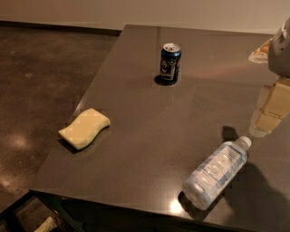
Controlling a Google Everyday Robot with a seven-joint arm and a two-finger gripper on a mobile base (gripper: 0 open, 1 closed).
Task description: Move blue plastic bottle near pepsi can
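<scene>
Dark table [149, 118] above brown floor [41, 68] holds one can [170, 62], one bottle [215, 174], one sponge [84, 128]; gripper [267, 115] just beside bottle, open and empty.

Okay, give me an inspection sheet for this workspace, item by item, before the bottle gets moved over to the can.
Surface: dark tabletop, glossy, with light glare.
Job's things: blue plastic bottle lying on its side at the front right, cap pointing away; pepsi can upright at the far middle, well apart from the bottle.
Clutter: yellow sponge near the left edge.
Tool: tool at the right edge, just beyond the bottle's cap, holding nothing.
Cables: nothing seen.
Surroundings: dark floor on the left, pale wall behind.
</scene>
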